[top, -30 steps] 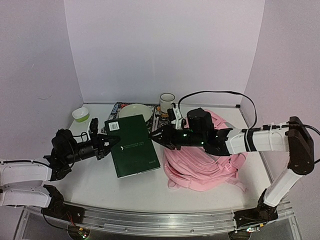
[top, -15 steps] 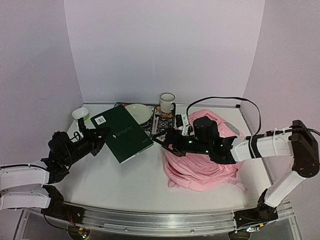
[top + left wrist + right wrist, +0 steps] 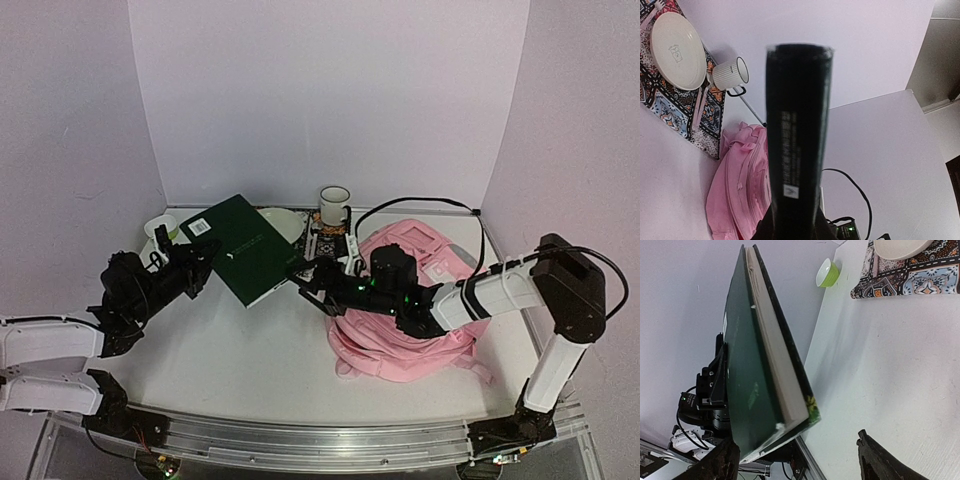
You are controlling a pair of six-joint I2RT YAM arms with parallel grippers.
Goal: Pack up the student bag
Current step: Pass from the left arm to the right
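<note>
Nothing looks packed yet: the left gripper [image 3: 197, 266] clamps the book [image 3: 245, 250] aloft, while the right gripper [image 3: 303, 283] gapes empty beside the bag [image 3: 400, 345].

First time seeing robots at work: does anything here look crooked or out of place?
The green book stands out: it hangs tilted above the table, pinched at one edge by the left pincer alone. The right pincer is open at its other edge, not gripping. The bag lies slumped.
</note>
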